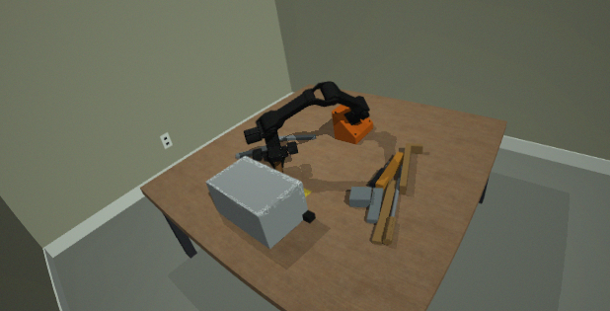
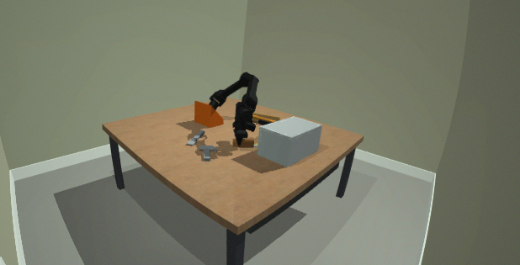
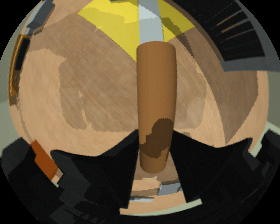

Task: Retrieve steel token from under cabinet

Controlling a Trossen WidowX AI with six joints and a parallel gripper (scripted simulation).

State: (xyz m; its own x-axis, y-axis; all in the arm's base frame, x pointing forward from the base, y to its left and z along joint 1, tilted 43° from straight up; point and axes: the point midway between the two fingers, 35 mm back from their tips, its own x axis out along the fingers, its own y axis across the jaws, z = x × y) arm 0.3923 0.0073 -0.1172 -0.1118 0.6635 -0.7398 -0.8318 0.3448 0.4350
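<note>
The grey cabinet (image 1: 254, 182) (image 2: 290, 142) stands on the table; its dark slotted side (image 3: 231, 30) is at the upper right of the wrist view. The yellow marked area (image 3: 113, 20) (image 1: 307, 193) lies in front of it. My gripper (image 3: 152, 132) (image 2: 240, 141) is shut on the brown handle (image 3: 157, 80) (image 2: 249, 142) of a tool. The tool's flat pale blade (image 3: 151, 22) reaches over the marked area toward the cabinet, its far end out of the wrist view. The handle is low near the table. I cannot make out the token in any view.
A black block (image 1: 309, 216) is by the cabinet's corner. Wooden bars (image 1: 406, 170), an orange bar (image 1: 390, 170) and grey blocks (image 1: 360, 196) lie to one side. A grey T-shaped piece (image 2: 207, 151) and a grey bar (image 2: 196, 138) lie on the other side. The orange arm base (image 1: 352, 127) stands behind.
</note>
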